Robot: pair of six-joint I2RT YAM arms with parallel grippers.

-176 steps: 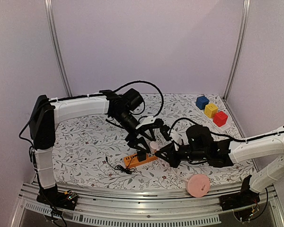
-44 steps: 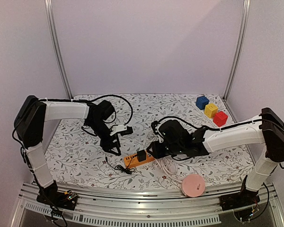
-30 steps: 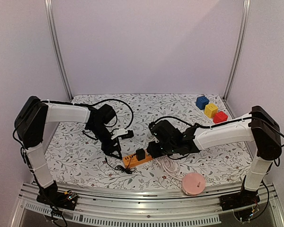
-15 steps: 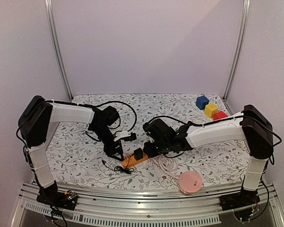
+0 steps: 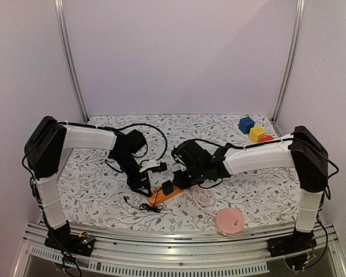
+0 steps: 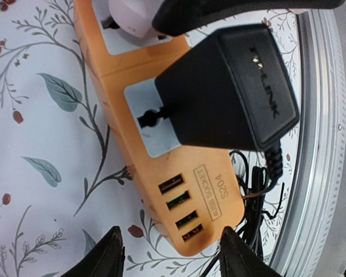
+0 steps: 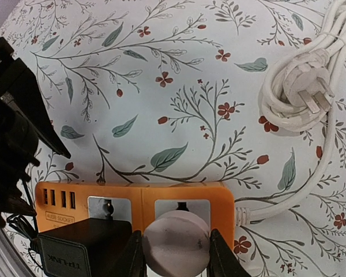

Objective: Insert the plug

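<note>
Three plain pale-lilac walls close the scene in: a back wall [image 5: 179, 57], a left wall [image 5: 17, 69] and a right wall [image 5: 328, 69]. A slim metal post [image 5: 69, 57] stands at the far left corner of the table [image 5: 86, 184], and a second post [image 5: 289, 57] at the far right corner. A white cloth [image 7: 179, 69] printed with grey-green leafy sprigs and small red flowers covers the table. A ribbed aluminium rail [image 5: 161, 254] runs along the near edge. The light is soft and even, with only faint shadows.

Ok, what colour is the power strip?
The power strip is orange; left wrist view shows it best.
</note>
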